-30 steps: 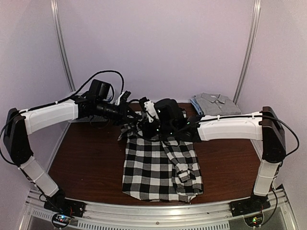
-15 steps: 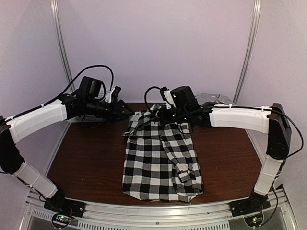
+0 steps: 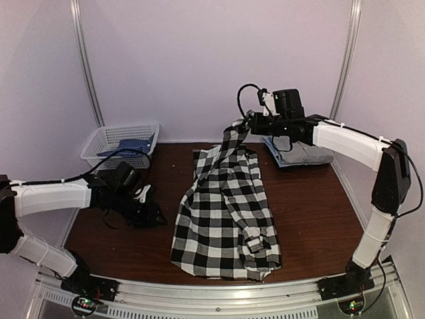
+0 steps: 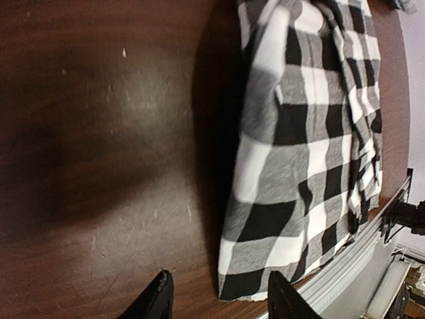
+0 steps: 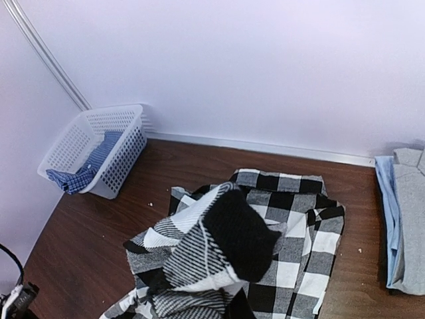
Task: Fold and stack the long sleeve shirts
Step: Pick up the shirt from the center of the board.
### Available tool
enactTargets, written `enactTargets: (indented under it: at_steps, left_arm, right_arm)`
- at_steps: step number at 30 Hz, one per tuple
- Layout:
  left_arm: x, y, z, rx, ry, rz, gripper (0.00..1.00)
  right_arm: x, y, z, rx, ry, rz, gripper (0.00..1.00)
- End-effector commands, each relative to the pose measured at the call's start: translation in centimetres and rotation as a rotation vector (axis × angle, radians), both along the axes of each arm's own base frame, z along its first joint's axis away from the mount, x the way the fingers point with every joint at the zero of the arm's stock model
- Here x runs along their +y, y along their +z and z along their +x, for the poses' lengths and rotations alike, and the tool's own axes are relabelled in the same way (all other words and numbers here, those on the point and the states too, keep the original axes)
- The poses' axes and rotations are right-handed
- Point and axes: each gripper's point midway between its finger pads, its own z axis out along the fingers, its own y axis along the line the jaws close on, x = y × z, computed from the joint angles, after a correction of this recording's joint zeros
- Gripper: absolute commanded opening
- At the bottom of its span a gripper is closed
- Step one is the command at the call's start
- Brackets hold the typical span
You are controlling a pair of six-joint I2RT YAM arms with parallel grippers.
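Dark brown wood makes up the surface (image 3: 312, 199), with pale walls closing it in on three sides. Nearest, the checked shirt (image 3: 222, 219) lies lengthwise down the middle, its hem close to the near edge. One sleeve is laid across the right of the body. It looks only partly folded: long, loose and rumpled, so most of its folding seems left to do. Toward the far side its other sleeve rises off the wood. At the far right corner a grey shirt (image 5: 410, 226) sits folded on top of a light blue shirt (image 5: 386, 206), so two look finished and stacked. At the far left a white basket (image 3: 99, 143) holds a blue cloth (image 3: 126, 145) that may be waiting its turn; what garment it is cannot be told.

On the near left, the left arm reaches out low and almost level, well apart from the right arm. The left end effector (image 4: 219, 292) hovers close over bare wood just beside the shirt's left edge, fingers moderately apart and gripping nothing. Farther back, the right arm stretches high from the right, forearm level. The right end effector (image 3: 247, 124) is clamped tight on the shirt's other sleeve, holding it up in the air.
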Motion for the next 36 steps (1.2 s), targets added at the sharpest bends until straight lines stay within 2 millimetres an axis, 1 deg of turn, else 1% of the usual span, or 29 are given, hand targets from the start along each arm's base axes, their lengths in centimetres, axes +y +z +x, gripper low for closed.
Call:
enactTargets:
  at_steps: [1,4,7,10,13,19,25,26,30,32,36]
  left_arm:
    - [-0.7,-0.9,-1.6,-0.012,-0.01,0.011,0.5]
    - [-2.0,-1.8,-2.9,0.002,-0.046,0.013,0.52]
    - [-3.3,-2.8,-3.6,0.012,-0.081,0.022,0.53]
    - [-3.9,-4.0,-4.0,0.028,-0.103,0.043,0.53]
    - [-4.2,-4.7,-4.1,0.028,-0.119,0.07,0.51]
    - [-5.2,-5.0,-3.9,-0.008,-0.166,0.087,0.5]
    - [-6.1,-5.5,-4.1,-0.024,-0.22,0.097,0.45]
    - [-6.2,-5.6,-4.1,-0.026,-0.228,0.096,0.44]
    - [-6.6,-5.7,-4.6,-0.018,-0.251,0.095,0.29]
    - [-6.6,-5.7,-4.9,-0.013,-0.26,0.097,0.19]
    - [-7.1,-4.8,-5.5,-0.012,-0.275,0.07,0.05]
  right_arm:
    - [-1.3,3.5,0.9,-0.051,0.009,0.031,0.0]
    - [-1.8,4.3,1.5,-0.061,0.009,0.043,0.0]
    - [-1.6,4.4,1.8,-0.058,0.021,0.046,0.0]
    - [-1.3,4.3,1.8,-0.051,0.036,0.054,0.0]
    - [-1.1,4.0,1.7,-0.044,0.045,0.058,0.0]
    - [-1.0,3.7,1.5,-0.039,0.054,0.066,0.0]
    - [-1.0,3.9,1.4,-0.042,0.057,0.068,0.0]
    - [-1.0,4.0,1.3,-0.044,0.059,0.07,0.0]
    - [-1.0,4.0,1.3,-0.044,0.062,0.067,0.0]
    - [-1.0,4.1,1.2,-0.045,0.062,0.067,0.0]
    - [-1.1,4.2,1.2,-0.045,0.061,0.068,0.0]
